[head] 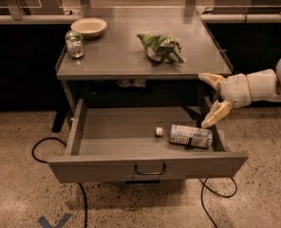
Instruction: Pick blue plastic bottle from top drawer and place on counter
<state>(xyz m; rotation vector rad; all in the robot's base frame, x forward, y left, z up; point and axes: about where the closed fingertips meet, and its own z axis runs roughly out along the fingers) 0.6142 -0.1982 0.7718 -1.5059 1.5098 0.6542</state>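
The blue plastic bottle lies on its side in the right part of the open top drawer, white cap pointing left. My gripper hovers at the drawer's right side, just above and right of the bottle. Its fingers are spread wide and hold nothing. The counter sits above the drawer.
On the counter stand a green and silver soda can, a pale bowl at the back left and a green crumpled bag at the middle right. Black cables run over the floor beside the drawer.
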